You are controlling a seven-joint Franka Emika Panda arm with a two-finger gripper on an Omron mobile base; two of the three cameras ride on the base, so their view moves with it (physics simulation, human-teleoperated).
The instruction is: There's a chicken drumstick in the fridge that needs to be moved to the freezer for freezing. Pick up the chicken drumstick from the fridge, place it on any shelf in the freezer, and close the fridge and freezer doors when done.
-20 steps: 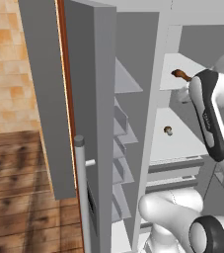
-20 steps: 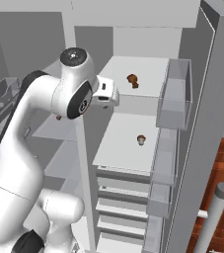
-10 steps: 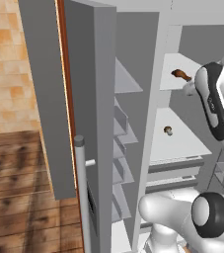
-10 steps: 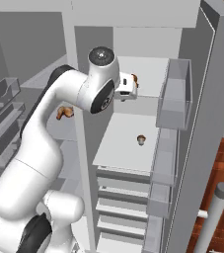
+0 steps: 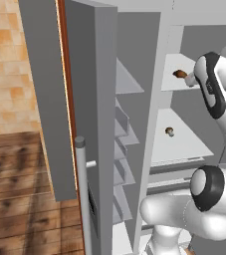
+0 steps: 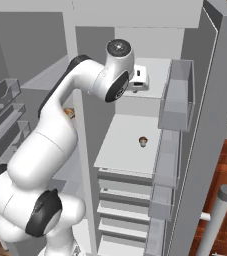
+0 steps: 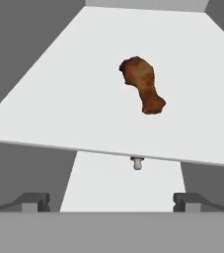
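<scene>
Now pincer (image 7: 111, 200) wide, empty, before chicken drumstick (image 7: 143, 84).

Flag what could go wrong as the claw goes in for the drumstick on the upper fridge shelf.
The chicken drumstick lies around the middle of the shelf at a slant to the open claw, so the fingers may close on it unevenly. The shelf's front edge sits between them, so a low approach could strike it. The mushroom-like lump below isn't the target.
</scene>
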